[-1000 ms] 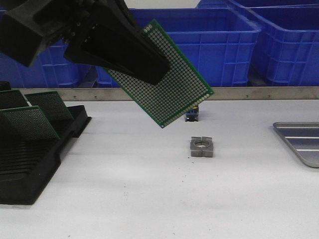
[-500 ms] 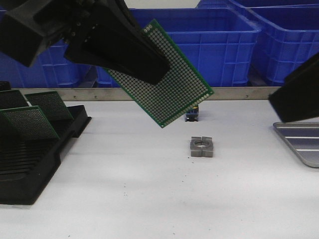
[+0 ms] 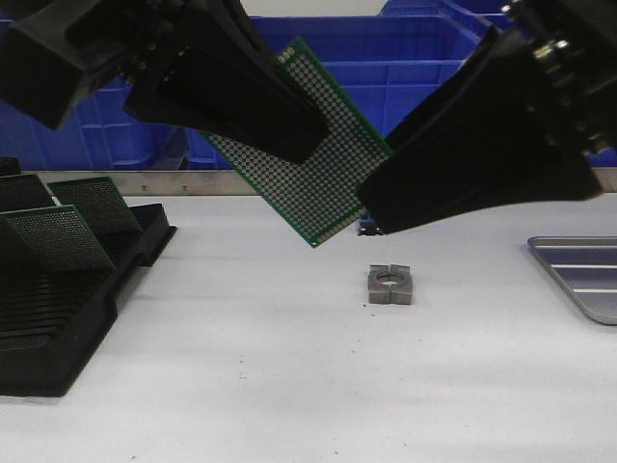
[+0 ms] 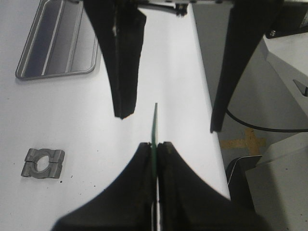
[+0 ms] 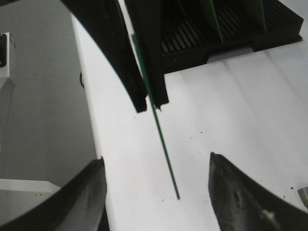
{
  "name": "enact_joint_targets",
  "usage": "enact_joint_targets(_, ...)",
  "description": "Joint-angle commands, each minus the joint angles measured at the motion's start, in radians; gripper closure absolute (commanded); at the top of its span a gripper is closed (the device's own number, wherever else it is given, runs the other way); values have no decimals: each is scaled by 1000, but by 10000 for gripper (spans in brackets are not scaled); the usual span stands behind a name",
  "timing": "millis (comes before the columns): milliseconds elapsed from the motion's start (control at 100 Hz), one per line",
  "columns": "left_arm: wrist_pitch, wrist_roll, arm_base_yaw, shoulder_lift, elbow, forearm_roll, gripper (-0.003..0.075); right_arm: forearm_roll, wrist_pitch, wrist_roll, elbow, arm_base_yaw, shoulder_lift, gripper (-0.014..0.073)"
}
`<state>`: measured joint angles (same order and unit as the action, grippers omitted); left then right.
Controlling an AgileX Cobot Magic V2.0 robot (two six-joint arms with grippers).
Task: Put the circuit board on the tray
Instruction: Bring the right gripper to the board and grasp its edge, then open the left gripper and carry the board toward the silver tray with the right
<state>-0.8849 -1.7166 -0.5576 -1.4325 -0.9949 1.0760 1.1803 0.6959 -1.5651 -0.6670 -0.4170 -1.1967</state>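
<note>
My left gripper (image 3: 307,145) is shut on the upper corner of a green perforated circuit board (image 3: 333,188) and holds it tilted in the air above the table's middle. In the left wrist view the board (image 4: 155,122) shows edge-on between the closed fingers of the left gripper (image 4: 155,145). My right gripper (image 3: 378,214) is open. Its fingers stand one on each side of the board's free lower end (image 5: 166,154) without touching it, seen in the right wrist view (image 5: 156,159). The grey ribbed tray (image 3: 586,258) lies empty at the right edge, also seen from the left wrist (image 4: 53,74).
A grey split metal block (image 3: 389,285) lies on the white table under the board. A black slotted rack (image 3: 58,318) with more green boards (image 3: 58,236) stands at the left. Blue bins (image 3: 395,68) line the back behind a metal rail.
My right gripper has come in from the right and now straddles the board's free end with open fingers. The left gripper and the board have not moved.
</note>
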Motion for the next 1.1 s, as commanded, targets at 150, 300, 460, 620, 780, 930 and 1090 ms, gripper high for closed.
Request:
enact_joint_targets(150, -1, 5, -6, 34, -30, 66, 737, 52, 14, -21, -96, -61, -90, 242)
enact_joint_targets(300, 2, 5, -6, 34, -30, 66, 737, 54, 14, -21, -106, -65, -105, 515)
enact_joint_targets(460, 47, 5, -6, 34, -30, 66, 732, 54, 11, -21, -106, -65, -105, 659)
enact_joint_targets(620, 45, 5, -6, 34, -30, 66, 560, 54, 7, -21, -106, -64, -105, 659)
enact_joint_targets(780, 45, 5, -6, 34, -30, 66, 300, 53, 8, 49, -102, -64, -105, 659)
enact_joint_targets(930, 52, 5, -6, 34, -30, 66, 255, 28, 38, 201, -102, -55, -105, 659)
enact_joint_targets(1090, 55, 5, -6, 34, -30, 66, 255, -28, 96, 336, -102, -10, -105, 659)
